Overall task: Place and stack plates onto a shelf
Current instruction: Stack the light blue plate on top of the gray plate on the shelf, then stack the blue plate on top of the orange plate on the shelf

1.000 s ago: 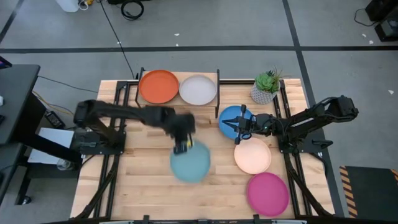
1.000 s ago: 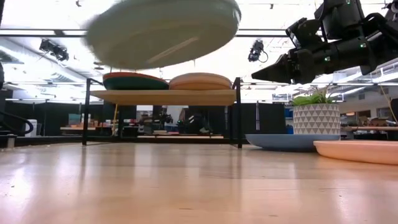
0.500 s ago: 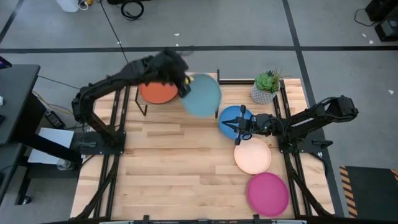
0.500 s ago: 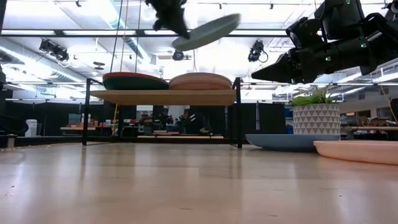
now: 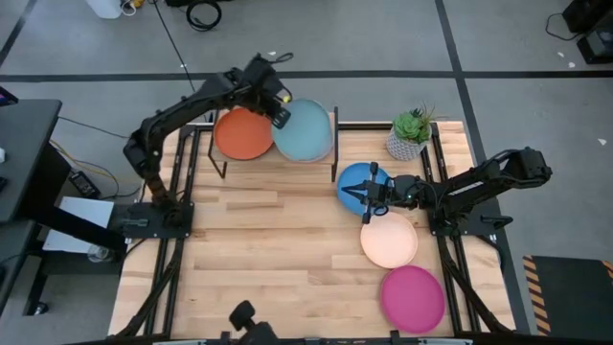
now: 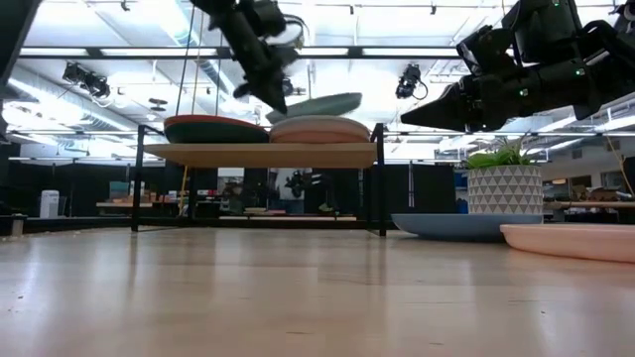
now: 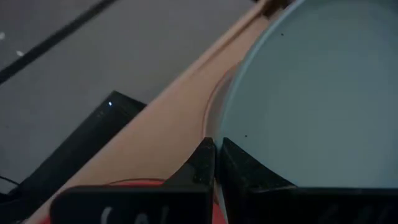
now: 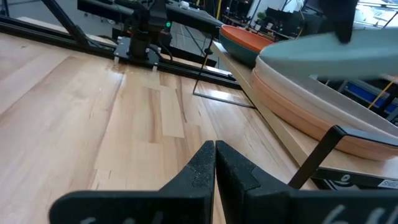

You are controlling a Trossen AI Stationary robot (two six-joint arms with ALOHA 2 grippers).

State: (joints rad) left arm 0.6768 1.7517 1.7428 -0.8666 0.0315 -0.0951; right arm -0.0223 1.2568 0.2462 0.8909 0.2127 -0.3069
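Grey floor (image 5: 383, 38) crossed by dark lines; bright ceiling lights (image 6: 327, 94).

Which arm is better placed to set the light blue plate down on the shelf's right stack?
Left. Its gripper is shut on the light blue plate, tilted just above that stack on the shelf. The right gripper hovers over the blue plate.

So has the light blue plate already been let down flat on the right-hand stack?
No: in the low view the light blue plate hangs tilted above the stack, its rim held in the left gripper.

Left claw (image 5: 279, 108) clamped, arm outstretched; right claw (image 5: 358, 195) closed, hovering
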